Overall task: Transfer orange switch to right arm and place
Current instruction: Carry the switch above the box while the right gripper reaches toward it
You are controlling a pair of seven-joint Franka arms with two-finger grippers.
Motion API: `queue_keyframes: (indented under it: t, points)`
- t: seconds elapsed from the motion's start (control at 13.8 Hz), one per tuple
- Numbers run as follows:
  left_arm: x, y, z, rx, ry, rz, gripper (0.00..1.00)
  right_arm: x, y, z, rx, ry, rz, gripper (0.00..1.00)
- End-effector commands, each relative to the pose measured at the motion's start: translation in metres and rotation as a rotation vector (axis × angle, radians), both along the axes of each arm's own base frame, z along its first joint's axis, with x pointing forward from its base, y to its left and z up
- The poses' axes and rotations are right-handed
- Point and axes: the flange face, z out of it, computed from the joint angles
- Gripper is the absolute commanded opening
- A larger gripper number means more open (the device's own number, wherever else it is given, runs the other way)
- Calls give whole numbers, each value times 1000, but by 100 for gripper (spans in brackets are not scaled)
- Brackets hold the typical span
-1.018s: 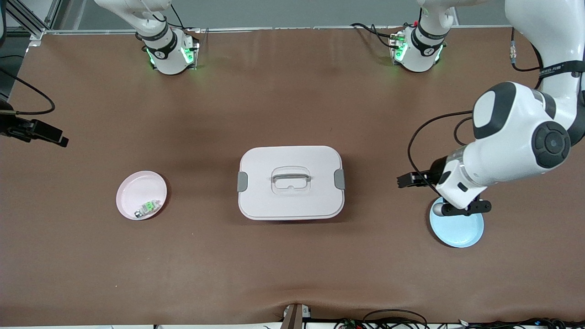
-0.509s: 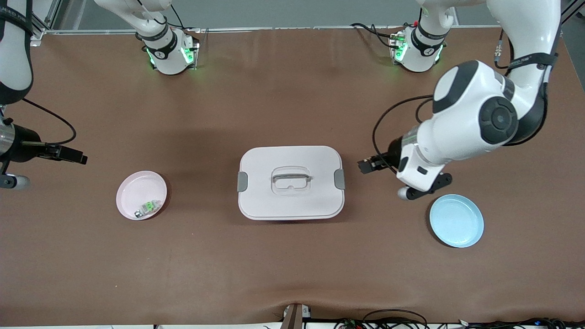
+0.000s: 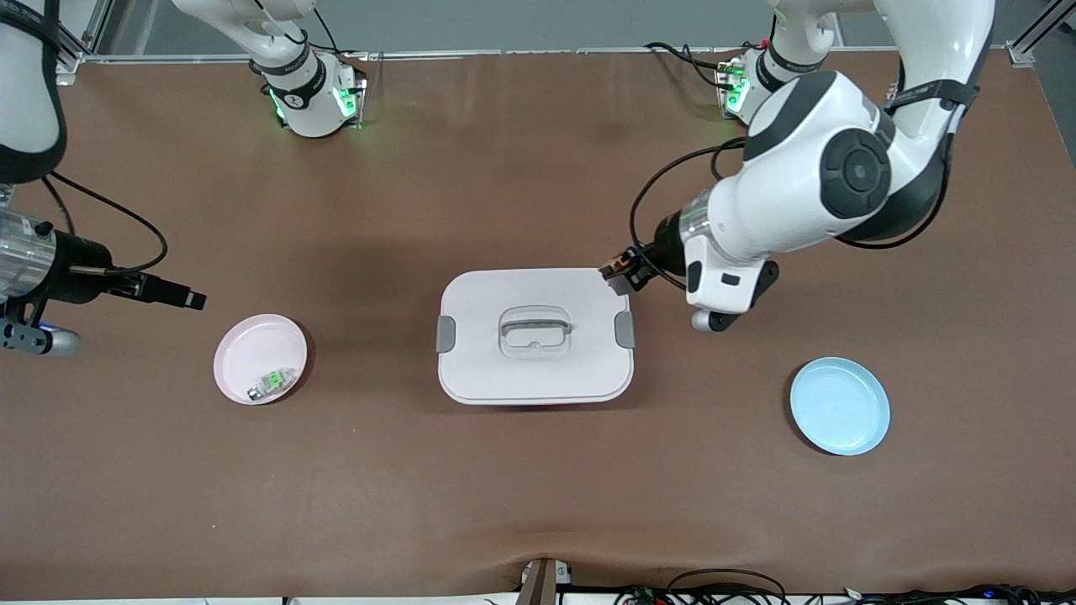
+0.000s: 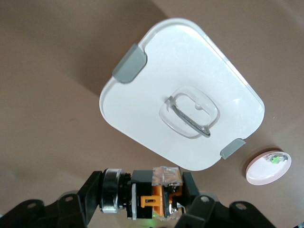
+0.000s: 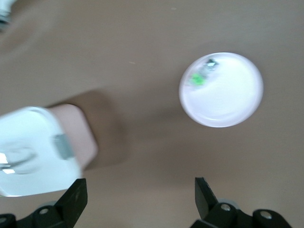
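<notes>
The orange switch [image 3: 618, 270] is a small black block with orange parts and a silver ring, seen up close in the left wrist view [image 4: 153, 202]. My left gripper [image 3: 625, 278] is shut on it and holds it in the air over the corner of the white lidded box [image 3: 535, 336] toward the left arm's end; in the left wrist view [image 4: 142, 191] the fingers clamp both of its ends. My right gripper [image 3: 183, 297] is open and empty, in the air over the table beside the pink plate [image 3: 259, 357]; its wrist view [image 5: 140, 199] shows wide-apart fingers.
The pink plate holds a silver-white part with a green face [image 3: 271, 383], also in the right wrist view [image 5: 198, 76]. A light blue plate [image 3: 841, 407] lies empty toward the left arm's end. The box lid has a handle [image 3: 535, 326] and grey latches.
The left arm has carried the switch from over the blue plate to over the box's corner. The right arm has moved in from the table's end toward the pink plate.
</notes>
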Motion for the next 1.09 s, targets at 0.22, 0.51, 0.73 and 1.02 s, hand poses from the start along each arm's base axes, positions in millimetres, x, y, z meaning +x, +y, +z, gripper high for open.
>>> queue_keyframes:
  t: [0.22, 0.51, 0.73, 1.02]
  points:
    - [-19, -64, -2, -23, 86, 180, 0, -71, 38, 9, 222, -126, -166, 100]
    - [-24, -84, -6, -40, 109, 275, 0, -101, 60, 11, 337, -158, -216, 100]
    - [-28, -92, -10, -36, 117, 293, 0, -135, 101, -1, 374, -210, -266, 100]
    - [-27, -92, -12, -34, 122, 296, 0, -157, 182, 4, 423, -236, -366, 100]
